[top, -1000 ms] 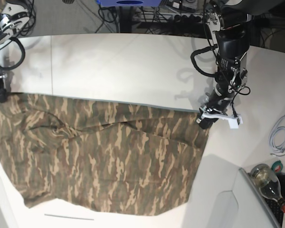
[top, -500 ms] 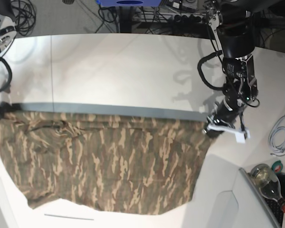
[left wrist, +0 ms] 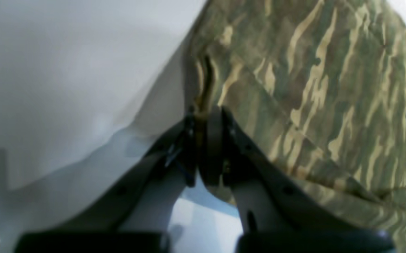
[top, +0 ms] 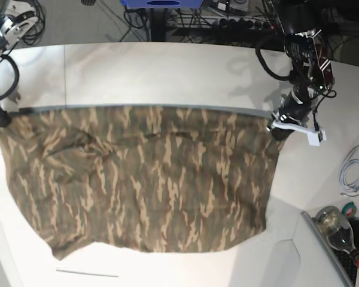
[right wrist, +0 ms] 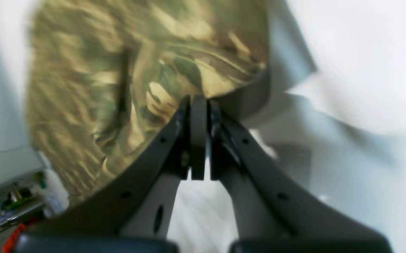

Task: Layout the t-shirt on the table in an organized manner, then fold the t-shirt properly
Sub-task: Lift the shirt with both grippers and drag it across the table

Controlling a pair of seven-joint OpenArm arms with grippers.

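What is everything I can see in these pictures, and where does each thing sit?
t-shirt: one, camouflage olive, brown and tan, spread wide, top edge stretched between both hands.
table: one, white, under the shirt.
glass bottle: one, clear with red cap, base view's lower right corner.
cable: one, white, coiled at the right edge.
floor cables: several, black, behind the table.
left hand: one, black, shut on the shirt's corner, base view's right.
right hand: one, black, shut on the shirt's opposite corner.
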